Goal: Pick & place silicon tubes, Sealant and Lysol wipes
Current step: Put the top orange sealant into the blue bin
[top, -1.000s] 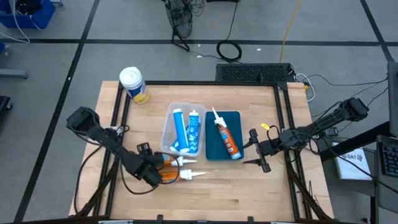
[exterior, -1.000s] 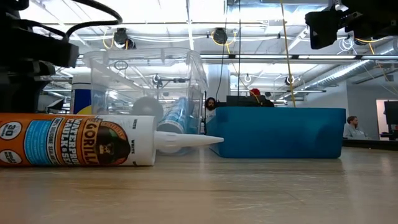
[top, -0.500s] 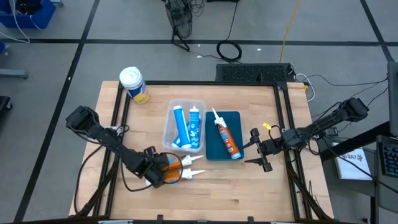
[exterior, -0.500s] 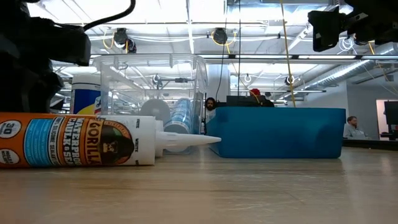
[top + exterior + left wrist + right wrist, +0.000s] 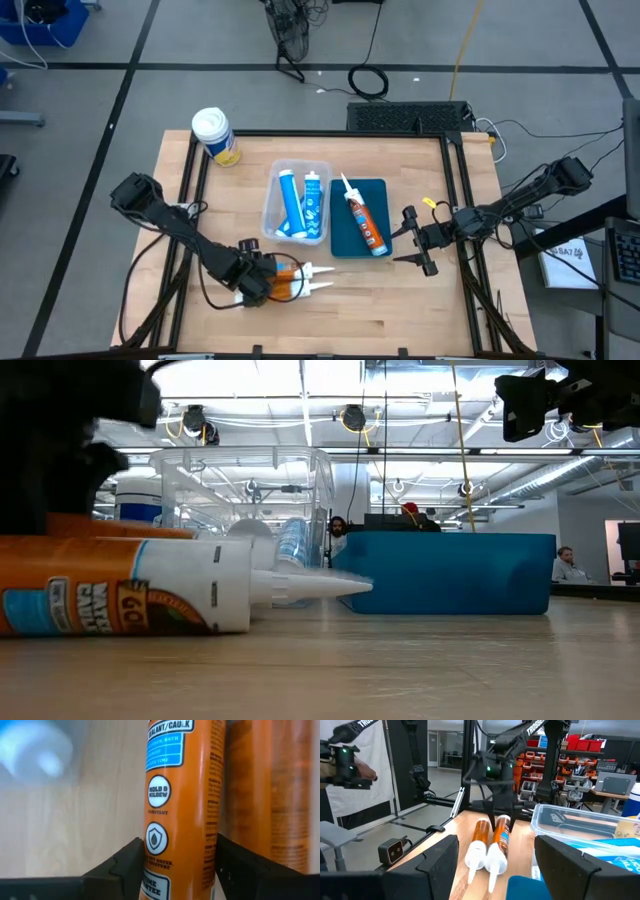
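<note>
1. The left gripper [image 5: 268, 283] is down at the front of the table, its fingers [image 5: 125, 865] closing around one orange sealant cartridge [image 5: 180, 805]. I cannot tell yet if the hold is tight.
2. A second cartridge [image 5: 250, 795] lies right beside it. A finger might bump it and make it roll.
3. The round cartridge might slip out if it is lifted too soon.
4. The right gripper [image 5: 418, 243] waits, partly open and empty, beside the blue bin [image 5: 345, 247].
5. The Lysol wipes [image 5: 214, 135] stand far off at the back left corner.
</note>
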`<action>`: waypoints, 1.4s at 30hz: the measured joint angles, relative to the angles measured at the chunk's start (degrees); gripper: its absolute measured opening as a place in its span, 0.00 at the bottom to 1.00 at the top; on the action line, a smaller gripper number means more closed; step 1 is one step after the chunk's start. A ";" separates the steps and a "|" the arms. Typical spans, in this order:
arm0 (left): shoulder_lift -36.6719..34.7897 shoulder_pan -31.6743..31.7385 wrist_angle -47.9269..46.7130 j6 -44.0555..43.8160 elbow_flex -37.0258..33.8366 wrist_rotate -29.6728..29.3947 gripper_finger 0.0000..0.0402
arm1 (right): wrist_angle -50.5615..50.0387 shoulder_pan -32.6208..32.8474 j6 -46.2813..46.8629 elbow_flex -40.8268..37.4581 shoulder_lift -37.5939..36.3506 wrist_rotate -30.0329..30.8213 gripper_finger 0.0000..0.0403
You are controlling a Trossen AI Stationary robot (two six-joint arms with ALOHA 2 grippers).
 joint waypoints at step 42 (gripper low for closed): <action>-0.31 16.89 67.38 46.69 -3.48 2.95 0.51 | 28.08 -0.04 -6.07 -0.02 21.17 10.40 0.61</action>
